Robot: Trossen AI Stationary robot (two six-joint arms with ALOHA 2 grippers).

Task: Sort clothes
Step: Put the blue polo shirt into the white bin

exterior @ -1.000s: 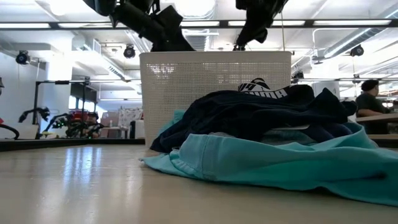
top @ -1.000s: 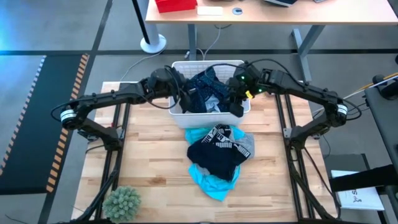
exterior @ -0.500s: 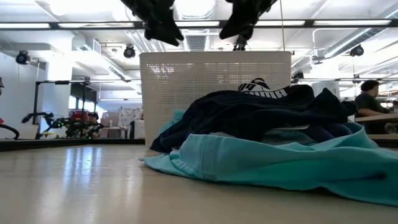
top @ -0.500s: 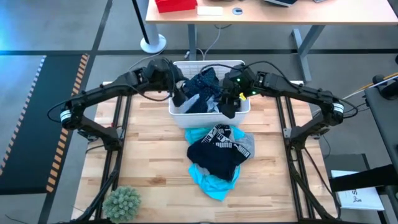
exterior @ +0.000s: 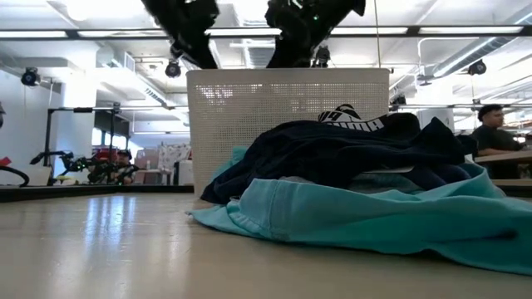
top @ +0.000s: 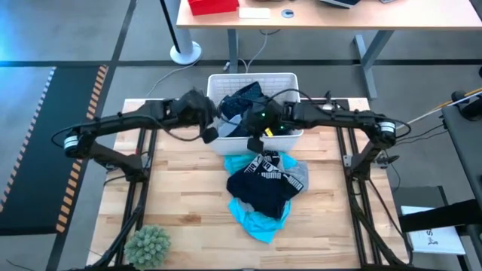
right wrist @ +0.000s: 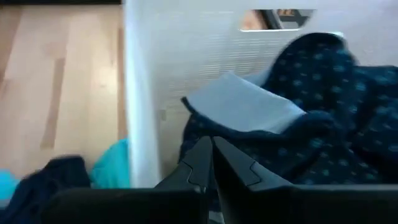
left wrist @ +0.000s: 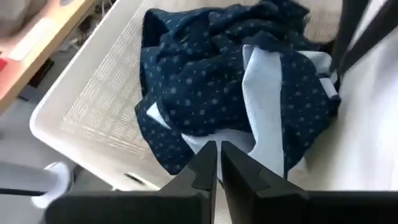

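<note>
**Both grippers closed and empty over the basket**

L gripper (left wrist: 216,163) is hovering at the near-left edge of the white slotted plastic basket (top: 288,137), fingers pressed together, nothing between them. In the left wrist view the tips are pointing down at the navy dotted garment (left wrist: 205,87) and the light blue cloth (left wrist: 264,106) folded into it, but not touching either.

R gripper (right wrist: 211,155) is reaching in from the right over the basket's near wall, fingers likewise shut tight, holding nothing. Its wrist view is showing the same navy dotted fabric and light blue piece lying inside, w/ the white wall just beside the tips.

Clothes are sitting in two lots. Lot 1: navy dotted + light blue, inside the basket at the table's far middle. Lot 2: a heap on the wooden table (top: 181,203) just in front of the basket, made up of a turquoise garment (top: 252,220) at the bottom, a black garment w/ white-lettered waistband (top: 265,181) on top, and a grey piece (top: 300,177) at its right edge.

Writing: waistband lettering is repeating in white; in the low view it is reading roughly "PUMA", partly folded over, not fully legible.

A fuzzy green plant-like ball (top: 148,245) is sitting at the near-left corner, well apart from the heap.
</note>
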